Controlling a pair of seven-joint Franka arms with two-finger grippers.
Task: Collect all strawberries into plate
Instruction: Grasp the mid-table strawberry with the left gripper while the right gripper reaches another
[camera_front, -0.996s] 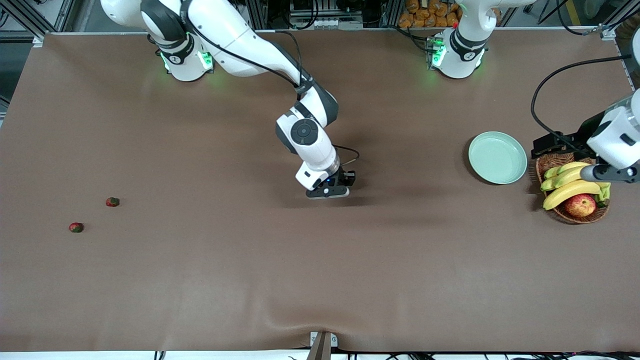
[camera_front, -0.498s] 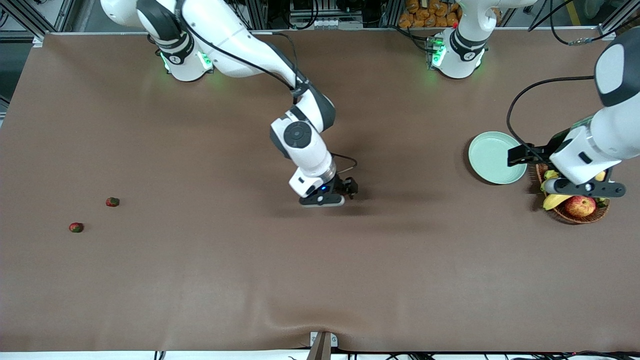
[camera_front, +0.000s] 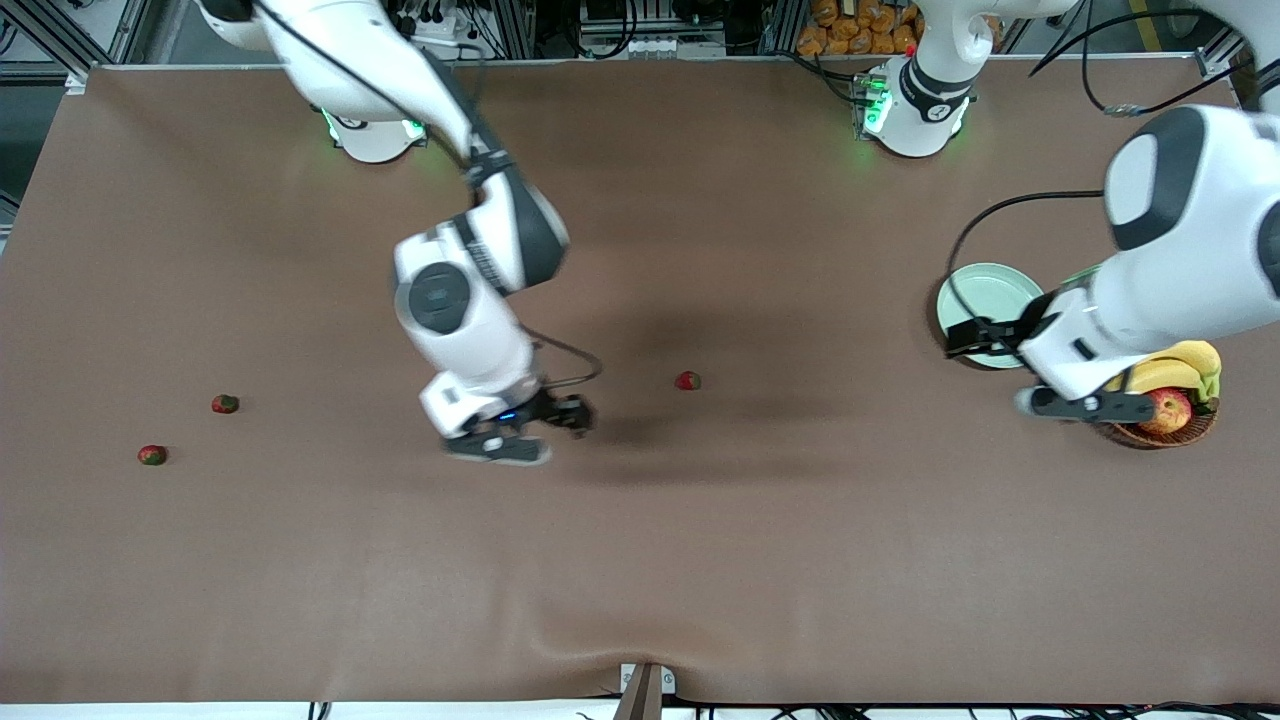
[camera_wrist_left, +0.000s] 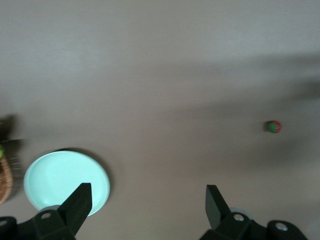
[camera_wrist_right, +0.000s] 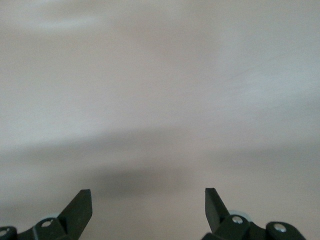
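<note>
Strawberries: three small red berries with green tops, all lying on the brown table, none in the plate.

One strawberry (camera_front: 687, 380) (camera_wrist_left: 272, 127) lies mid-table; the other two (camera_front: 225, 404) (camera_front: 152, 455) lie near each other toward the right arm's end, well apart from the first. Round, shallow, pale mint-green plate (camera_front: 985, 290) (camera_wrist_left: 55, 175) sits bare toward the left arm's end, beside a brown wicker basket (camera_front: 1160, 432) of yellow bananas (camera_front: 1175, 365) and a red-yellow apple (camera_front: 1167, 408). Right gripper (camera_front: 560, 415) (camera_wrist_right: 148, 207) hangs over bare table between the lone berry and the pair, fingers spread wide, holding nothing. Left gripper (camera_front: 975, 335) (camera_wrist_left: 148, 207) hangs over the plate's edge, fingers likewise wide apart, holding nothing.
</note>
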